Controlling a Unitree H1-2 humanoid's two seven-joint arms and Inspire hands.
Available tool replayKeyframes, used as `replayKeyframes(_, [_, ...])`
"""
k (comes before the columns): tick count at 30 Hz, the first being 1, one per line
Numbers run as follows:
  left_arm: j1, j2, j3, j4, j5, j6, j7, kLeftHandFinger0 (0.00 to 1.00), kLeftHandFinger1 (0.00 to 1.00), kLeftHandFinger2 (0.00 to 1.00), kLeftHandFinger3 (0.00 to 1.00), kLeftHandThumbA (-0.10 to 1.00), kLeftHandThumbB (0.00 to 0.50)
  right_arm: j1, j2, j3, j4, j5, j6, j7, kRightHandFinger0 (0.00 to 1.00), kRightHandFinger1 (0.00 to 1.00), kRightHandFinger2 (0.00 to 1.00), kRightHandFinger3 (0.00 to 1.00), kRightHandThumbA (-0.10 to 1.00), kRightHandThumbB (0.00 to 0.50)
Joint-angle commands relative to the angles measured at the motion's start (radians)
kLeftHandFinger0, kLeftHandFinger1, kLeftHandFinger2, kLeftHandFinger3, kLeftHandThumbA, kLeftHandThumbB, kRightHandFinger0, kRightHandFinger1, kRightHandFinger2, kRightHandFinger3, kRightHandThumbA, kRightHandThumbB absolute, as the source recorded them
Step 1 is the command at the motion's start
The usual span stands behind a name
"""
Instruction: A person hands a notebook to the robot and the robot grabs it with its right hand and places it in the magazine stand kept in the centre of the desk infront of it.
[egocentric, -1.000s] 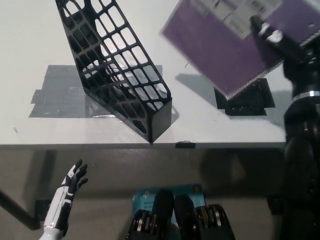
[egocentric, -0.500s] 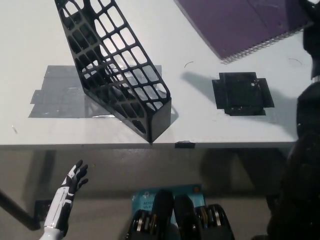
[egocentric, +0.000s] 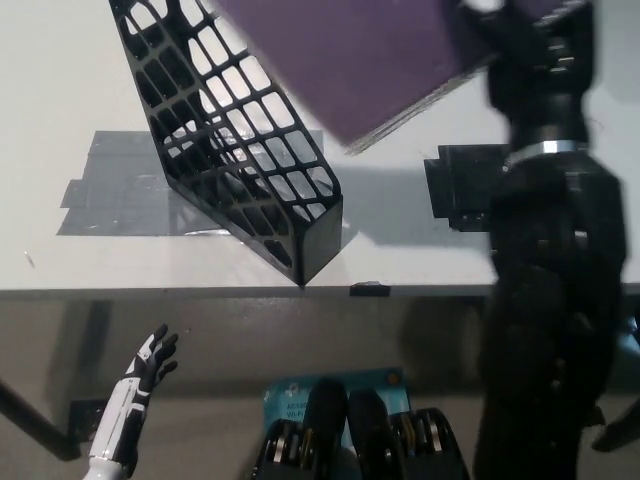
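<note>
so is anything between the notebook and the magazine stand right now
Nothing visible. The purple notebook, held in the right hand, overlaps the black magazine stand's upper right side, with no object between them.

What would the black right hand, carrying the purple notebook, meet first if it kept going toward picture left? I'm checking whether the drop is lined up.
Probably the magazine stand: the notebook in the right hand already overlaps its upper wall in the picture. Height is unclear, so it may pass above.
</note>
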Motion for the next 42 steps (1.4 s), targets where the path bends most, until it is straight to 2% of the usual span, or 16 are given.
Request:
replayKeyframes(1, [-0.018,0.008,0.003,-0.009,-0.015,-0.037,-0.01,0.97,1.0,1.0,1.0,1.0,0.5,-0.104,0.042,0.029,0.048,-0.052,-0.139,-0.017,0.0,0.0,0.0,0.0,0.72,0.0])
replayKeyframes(3, [-0.021,0.009,0.002,-0.009,-0.01,-0.037,-0.008,0.97,1.0,1.0,1.0,1.0,0.5,-0.109,0.049,0.027,0.066,-0.051,-0.15,-0.015,0.0,0.0,0.0,0.0,0.68,0.0])
replayKeyframes(9, [-0.026,0.016,-0.004,-0.018,0.011,-0.037,-0.001,0.95,1.0,1.0,1.0,1.0,0.499,-0.12,0.072,0.03,0.13,-0.065,-0.19,-0.017,0.0,0.0,0.0,0.0,0.71,0.0])
replayKeyframes(13, [-0.03,0.021,-0.004,-0.016,0.013,-0.037,-0.001,0.96,1.0,1.0,1.0,1.0,0.5,-0.124,0.094,0.028,0.157,-0.08,-0.218,-0.037,0.0,0.0,0.0,0.0,0.66,0.0])
replayKeyframes(35, [-0.028,0.017,-0.002,-0.021,0.012,-0.037,0.0,0.96,1.0,1.0,1.0,1.0,0.5,-0.132,0.104,-0.011,0.135,-0.083,-0.317,-0.096,0.0,0.0,0.0,0.0,0.71,0.0])
replayKeyframes(42, [-0.027,0.019,-0.003,-0.024,0.016,-0.037,0.001,0.97,1.0,1.0,1.0,1.0,0.5,-0.145,0.098,-0.034,0.059,-0.067,-0.283,-0.122,0.0,0.0,0.0,0.0,0.75,0.0])
